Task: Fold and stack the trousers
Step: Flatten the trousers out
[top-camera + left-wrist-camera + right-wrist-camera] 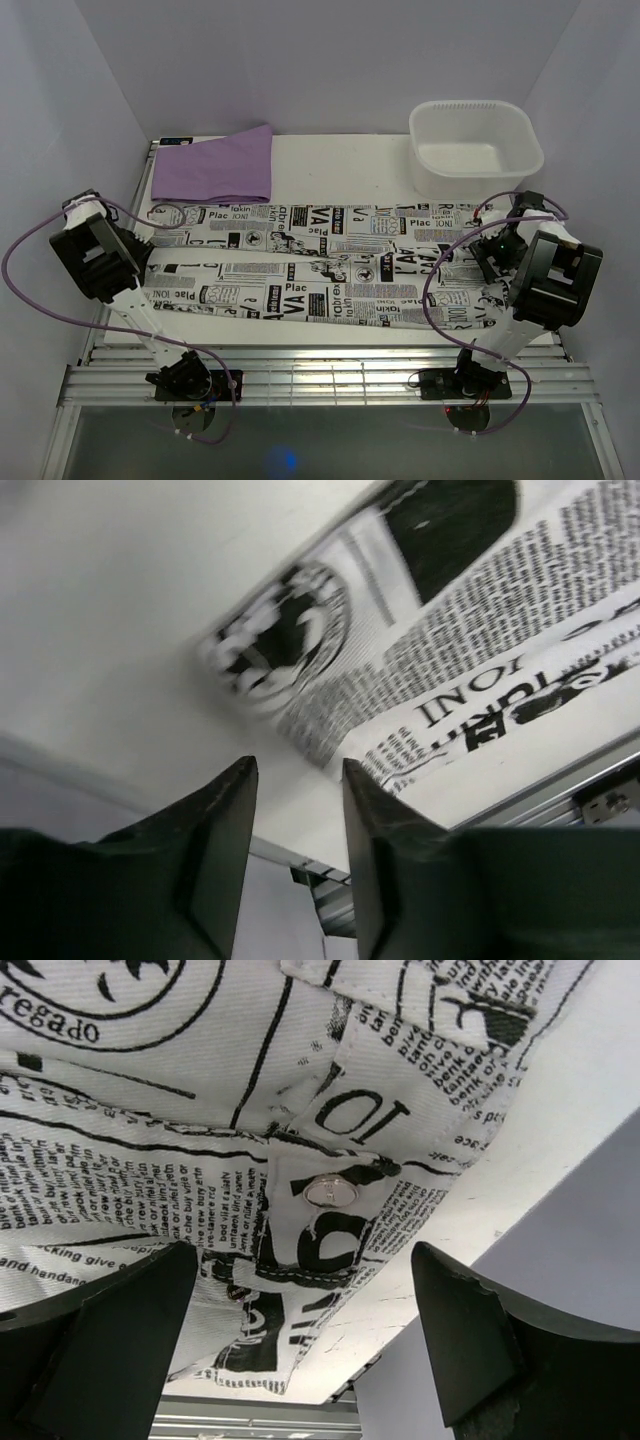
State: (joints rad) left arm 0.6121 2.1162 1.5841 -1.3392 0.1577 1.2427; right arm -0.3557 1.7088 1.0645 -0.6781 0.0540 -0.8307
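The newspaper-print trousers (330, 265) lie flat across the table. Both legs run to the left and the waist is at the right. My left gripper (140, 265) hovers by the leg ends. In the left wrist view it (297, 765) is partly open and empty, with a leg hem (480, 660) just beyond the fingertips. My right gripper (490, 255) is at the waist end. In the right wrist view it (300, 1250) is wide open and empty above the waistband (150, 1110) and its metal button (330, 1191).
A folded plain purple cloth (215, 165) lies at the back left of the white table (340, 160). A white plastic basin (475, 145) stands at the back right. White walls close in on both sides. A slatted metal rail (330, 380) runs along the near edge.
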